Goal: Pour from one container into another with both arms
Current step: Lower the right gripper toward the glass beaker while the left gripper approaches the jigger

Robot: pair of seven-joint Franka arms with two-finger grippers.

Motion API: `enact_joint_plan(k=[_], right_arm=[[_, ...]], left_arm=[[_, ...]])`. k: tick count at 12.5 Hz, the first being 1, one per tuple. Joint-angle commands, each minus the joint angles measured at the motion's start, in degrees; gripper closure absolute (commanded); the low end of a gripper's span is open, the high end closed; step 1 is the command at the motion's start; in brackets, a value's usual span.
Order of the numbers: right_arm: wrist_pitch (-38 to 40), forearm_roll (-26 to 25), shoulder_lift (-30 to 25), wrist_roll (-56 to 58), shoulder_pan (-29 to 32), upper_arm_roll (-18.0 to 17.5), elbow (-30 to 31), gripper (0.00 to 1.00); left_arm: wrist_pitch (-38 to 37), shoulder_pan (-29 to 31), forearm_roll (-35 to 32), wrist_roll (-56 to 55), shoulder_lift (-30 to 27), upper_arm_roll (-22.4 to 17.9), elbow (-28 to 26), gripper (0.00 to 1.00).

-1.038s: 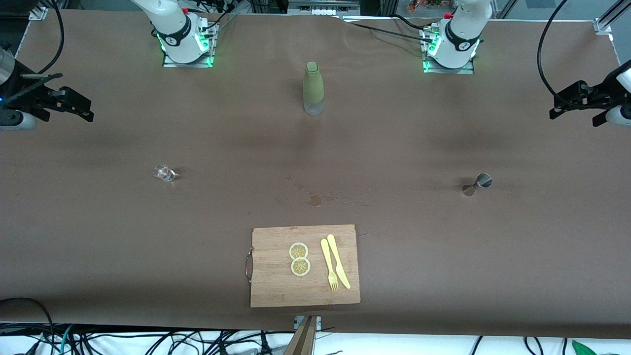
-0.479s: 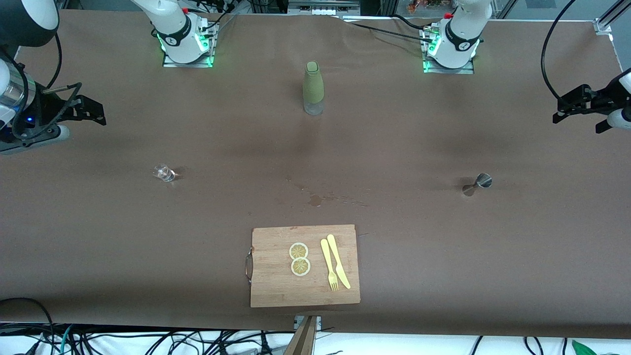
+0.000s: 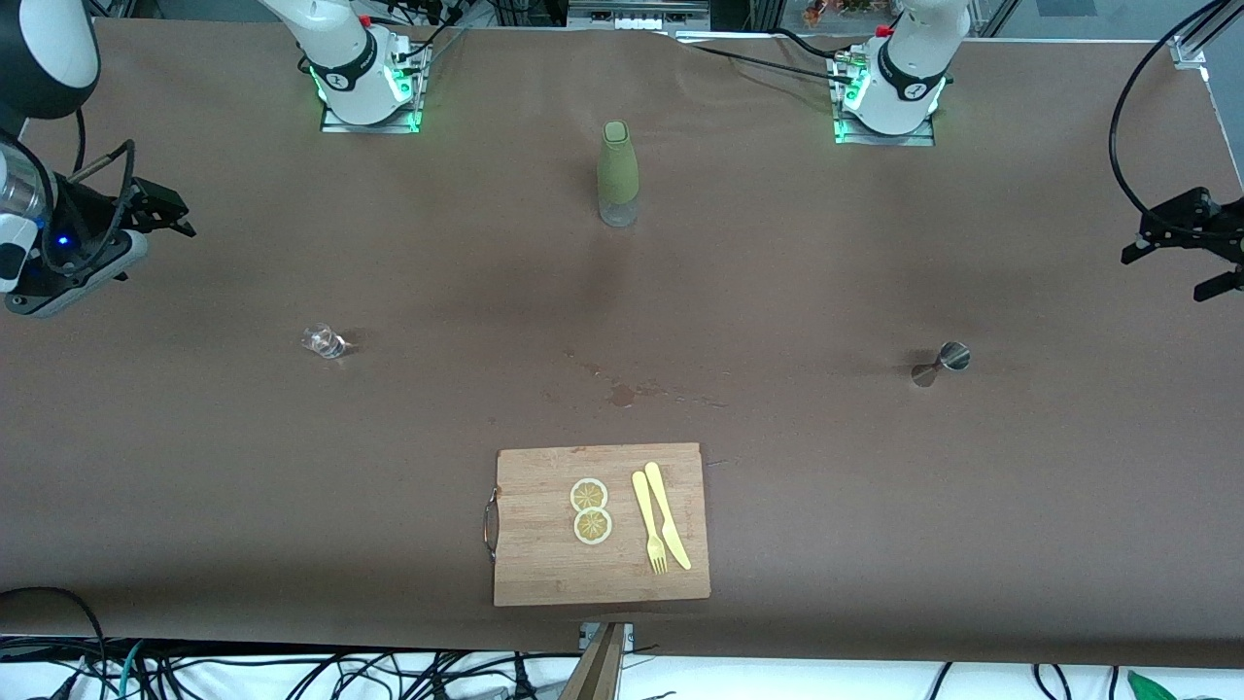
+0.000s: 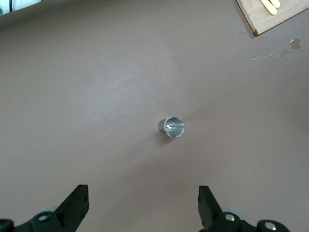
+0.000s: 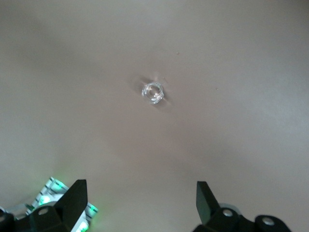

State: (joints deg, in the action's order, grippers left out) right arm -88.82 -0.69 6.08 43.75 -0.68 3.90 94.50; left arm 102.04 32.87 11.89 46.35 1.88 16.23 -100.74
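Hovering with fingers spread and empty, the left pincer [image 3: 1186, 243] hangs over the bench [image 3: 875, 506] with the steel jigger [image 3: 943, 363] just ahead of it in its wrist view; the right pincer [image 3: 155, 209], likewise released, looks down on the upright glass [image 3: 325, 341]. Since earlier, the left arm has drawn outward from the bottle [image 3: 618, 175].

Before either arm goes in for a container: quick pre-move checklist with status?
1. Left hand open, nothing held: ok.
2. Right hand open, nothing held: ok.
3. Metal jigger standing, in left wrist view: ok.
4. Small clear glass in right wrist view: ok; whether it holds liquid: cannot tell.
5. Green bottle upright, capped: ok.
6. Table dry: not ok, spill beside the cutting board.
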Motion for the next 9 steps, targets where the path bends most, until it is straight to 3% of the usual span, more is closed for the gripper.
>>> enact_joint_plan(k=[1, 6, 9], right_arm=[[0.40, 6.02, 2.26, 9.22, 3.48, 0.66, -0.46, 0.00], [0.23, 19.04, 10.16, 34.26, 12.80, 0.67, -0.55, 0.00], [0.05, 27.65, 16.22, 44.73, 17.19, 0.67, -0.55, 0.00]], left_arm=[[3.77, 3.24, 4.44, 13.45, 3.20, 0.03, -0.95, 0.00], [4.04, 7.90, 16.21, 37.37, 11.99, -0.49, -1.21, 0.00], [3.69, 8.35, 22.72, 50.29, 15.08, -2.07, -4.27, 0.00]])
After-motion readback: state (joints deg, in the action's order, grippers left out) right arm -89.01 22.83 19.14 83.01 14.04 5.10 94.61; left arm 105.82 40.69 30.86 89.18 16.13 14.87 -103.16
